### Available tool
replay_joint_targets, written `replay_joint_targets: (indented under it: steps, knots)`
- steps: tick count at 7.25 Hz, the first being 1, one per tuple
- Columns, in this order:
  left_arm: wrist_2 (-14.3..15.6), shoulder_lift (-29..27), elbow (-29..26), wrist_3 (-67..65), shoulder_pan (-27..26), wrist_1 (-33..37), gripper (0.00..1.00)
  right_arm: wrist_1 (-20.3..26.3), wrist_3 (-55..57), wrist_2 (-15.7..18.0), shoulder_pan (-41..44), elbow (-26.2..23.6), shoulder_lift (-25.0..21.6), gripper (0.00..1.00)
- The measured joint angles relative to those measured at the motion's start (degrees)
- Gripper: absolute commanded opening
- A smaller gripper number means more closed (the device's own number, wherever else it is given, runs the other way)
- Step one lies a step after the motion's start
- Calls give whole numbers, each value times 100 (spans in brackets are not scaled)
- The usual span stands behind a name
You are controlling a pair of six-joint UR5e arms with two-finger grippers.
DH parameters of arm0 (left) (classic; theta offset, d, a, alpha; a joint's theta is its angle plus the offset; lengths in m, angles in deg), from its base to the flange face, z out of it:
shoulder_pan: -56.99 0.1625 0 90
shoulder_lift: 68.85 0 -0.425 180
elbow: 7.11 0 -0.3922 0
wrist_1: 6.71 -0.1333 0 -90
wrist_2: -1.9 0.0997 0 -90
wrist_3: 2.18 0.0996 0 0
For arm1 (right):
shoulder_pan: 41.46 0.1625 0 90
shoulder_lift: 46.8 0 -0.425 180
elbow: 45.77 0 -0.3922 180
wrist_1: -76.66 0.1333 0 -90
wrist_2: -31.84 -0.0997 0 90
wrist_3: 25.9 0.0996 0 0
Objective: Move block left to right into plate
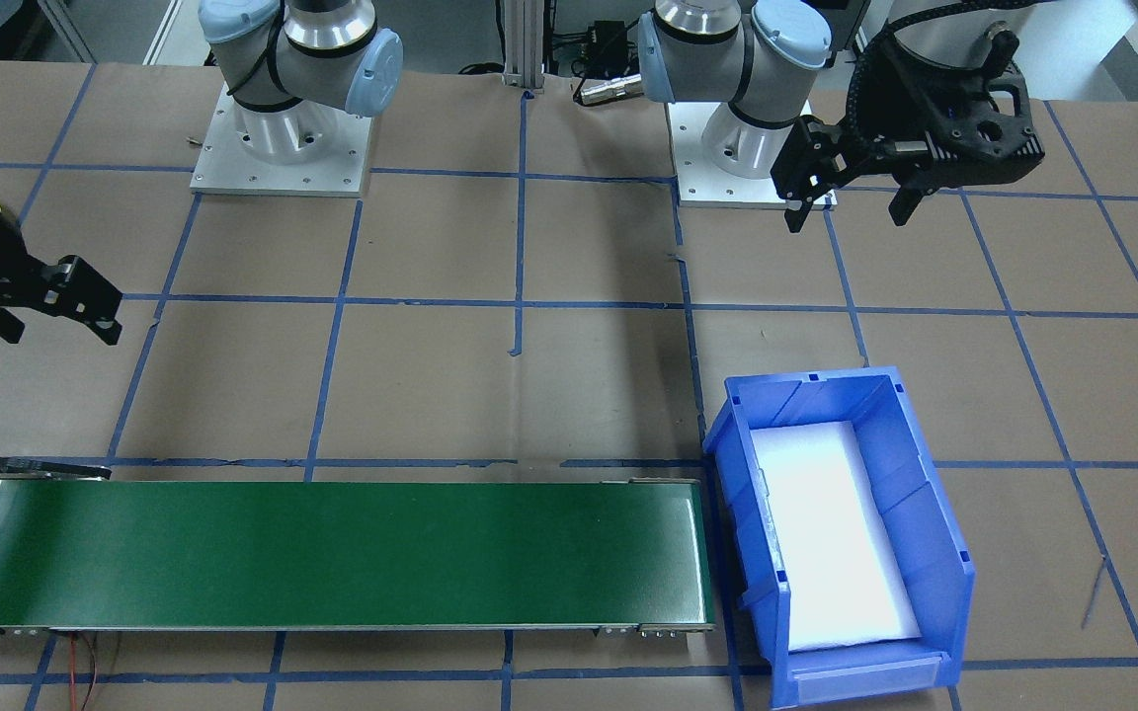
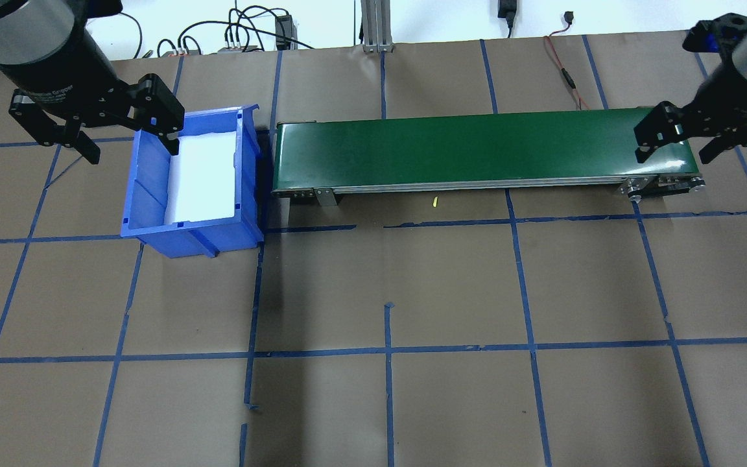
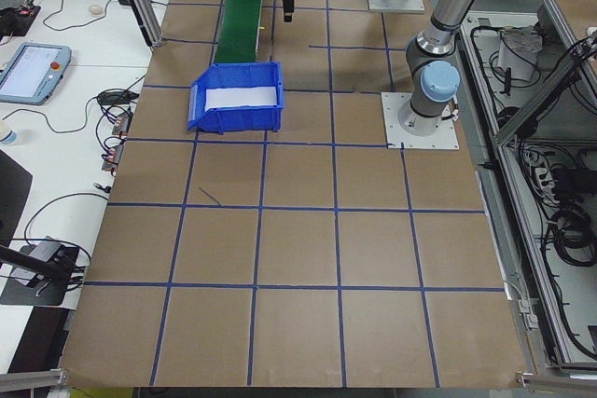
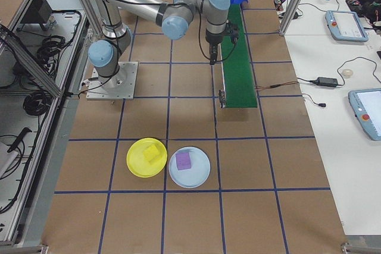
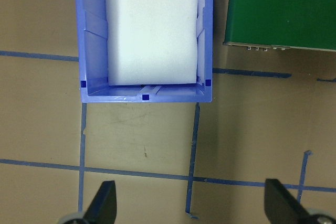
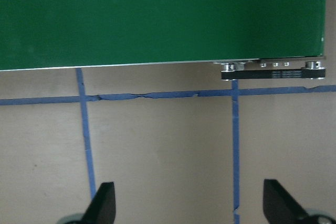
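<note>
Surface: brown paper-covered table (image 2: 412,292) marked into squares by blue tape lines.
Plates: on the table near its right end, seen only in the right side view, the yellow plate (image 4: 146,157) lies touching a pale blue plate (image 4: 189,167) on its far side.
Blocks: a yellow block (image 4: 150,153) lies in the yellow plate; a purple block (image 4: 183,160) lies in the pale blue one.
Left gripper (image 2: 91,126): fingers spread wide, nothing between them, hanging just in front of the blue bin's near end.
Right gripper (image 2: 675,133): fingers spread wide, holding nothing, just in front of the right end of the green conveyor belt (image 2: 477,149).
Bin: at the belt's left end, with a white foam pad (image 2: 201,175) in it.
</note>
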State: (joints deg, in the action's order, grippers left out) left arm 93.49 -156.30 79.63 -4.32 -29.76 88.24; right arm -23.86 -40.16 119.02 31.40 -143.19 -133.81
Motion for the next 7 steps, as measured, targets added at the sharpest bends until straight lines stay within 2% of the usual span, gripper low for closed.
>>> replay_joint_targets:
  steps: [4,7]
  knots:
    - [0,0,1,-5,-3,-3,100,214,1863,11,1410,181,-187,100]
    - [6,2,-8,-5,-4,5,100,244,2210,25,1604,165,-229,100]
